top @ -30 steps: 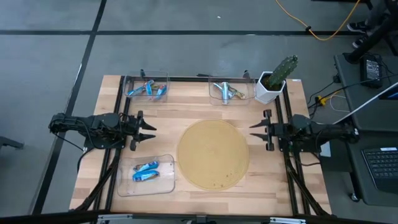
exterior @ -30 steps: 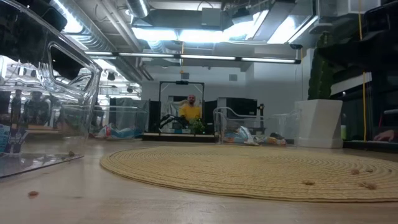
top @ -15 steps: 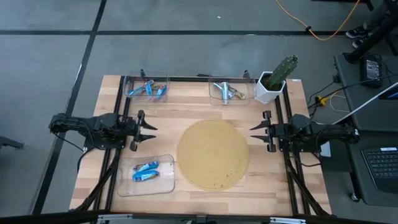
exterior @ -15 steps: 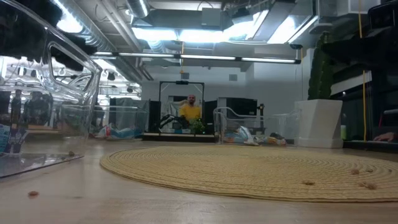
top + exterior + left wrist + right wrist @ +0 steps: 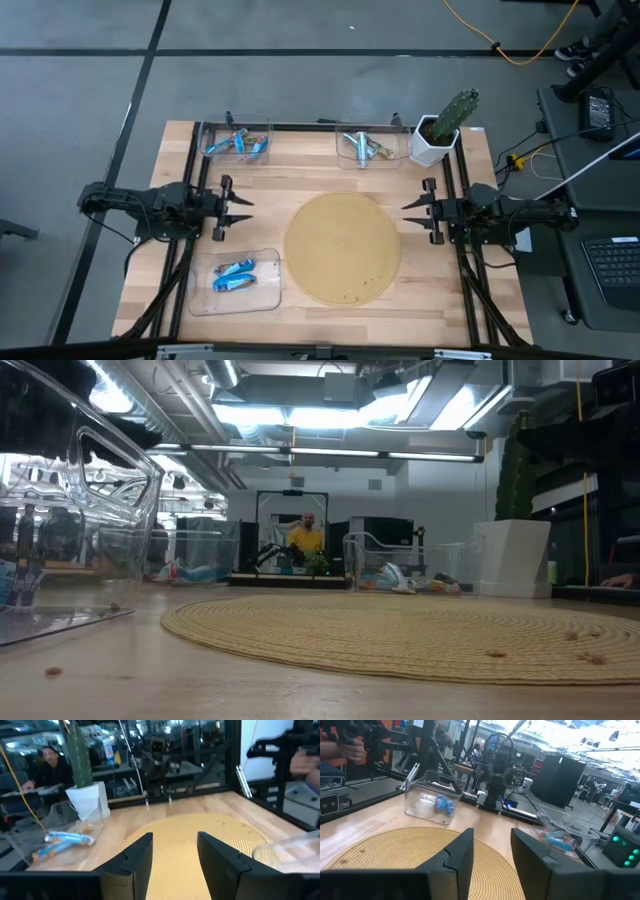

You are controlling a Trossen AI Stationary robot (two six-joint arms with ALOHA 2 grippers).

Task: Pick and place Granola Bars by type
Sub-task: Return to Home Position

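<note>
The granola bars lie in three clear trays. Two blue bars rest in the near-left tray. Blue and multicoloured bars sit in the far-left tray. Silver bars sit in the far-middle tray, and the left wrist view shows these bars too. My left gripper hovers open at the table's left side, pointing right. My right gripper hovers open at the right side, pointing left. Neither gripper holds anything.
A round woven mat lies in the middle of the table between the grippers. A white pot with a cactus stands at the far right corner. Black frame rails run along both table sides. People show in the room behind the table.
</note>
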